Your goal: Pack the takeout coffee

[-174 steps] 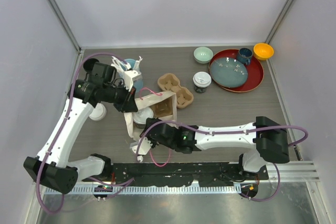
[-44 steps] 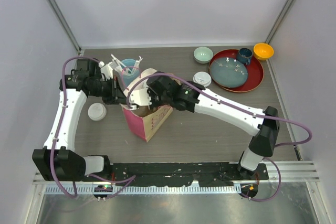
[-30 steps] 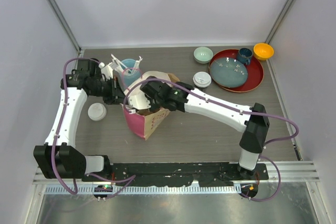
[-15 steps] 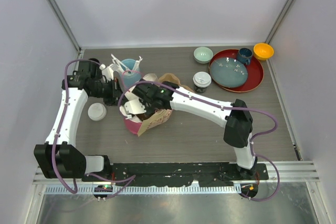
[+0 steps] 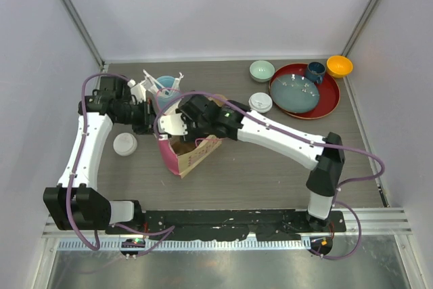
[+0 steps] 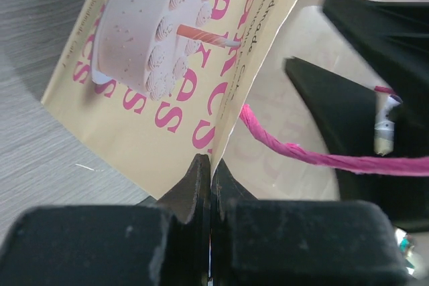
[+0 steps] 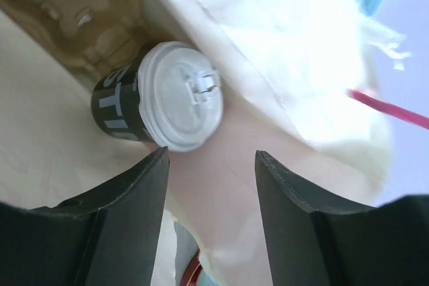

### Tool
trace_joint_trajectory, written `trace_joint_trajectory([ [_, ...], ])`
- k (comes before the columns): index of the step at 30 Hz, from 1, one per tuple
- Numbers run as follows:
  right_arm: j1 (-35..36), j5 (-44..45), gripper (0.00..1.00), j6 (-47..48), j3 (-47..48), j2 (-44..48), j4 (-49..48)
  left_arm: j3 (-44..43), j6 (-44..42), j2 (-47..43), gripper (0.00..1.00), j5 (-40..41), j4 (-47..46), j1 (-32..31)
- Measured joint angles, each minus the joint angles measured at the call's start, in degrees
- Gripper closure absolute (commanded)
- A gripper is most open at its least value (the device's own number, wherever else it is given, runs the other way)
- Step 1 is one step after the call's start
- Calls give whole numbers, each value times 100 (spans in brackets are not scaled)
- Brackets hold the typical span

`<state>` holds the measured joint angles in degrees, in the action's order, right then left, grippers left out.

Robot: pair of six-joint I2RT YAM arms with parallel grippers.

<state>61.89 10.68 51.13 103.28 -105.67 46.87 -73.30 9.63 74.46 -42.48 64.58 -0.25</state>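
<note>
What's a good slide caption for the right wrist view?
Open right gripper facing a black, white-lidded coffee cup next to the cardboard carrier inside the paper bag.

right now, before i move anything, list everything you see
paper bag: 1, pink and cream, table centre
tray: 1, red, back right, under a teal plate and dark blue mug
coffee cups: 2, black, white lids, one in the bag, one beside the tray
cup carriers: 2, brown, one beside the bagged cup, one behind the bag
round item: 1, white, left of the bag
utensil cup: 1, light blue, behind the bag
bowls: 2, mint and orange, back right
left fingers: black, shut on the bag edge
right fingers: black, open at the bag mouth
</note>
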Motion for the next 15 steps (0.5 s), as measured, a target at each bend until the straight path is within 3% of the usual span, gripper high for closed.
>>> trace_joint_trajectory([
  [15,-188,-1169,31,-925,-542,1285,-1622,-267,-544,9,100,350,216,0],
])
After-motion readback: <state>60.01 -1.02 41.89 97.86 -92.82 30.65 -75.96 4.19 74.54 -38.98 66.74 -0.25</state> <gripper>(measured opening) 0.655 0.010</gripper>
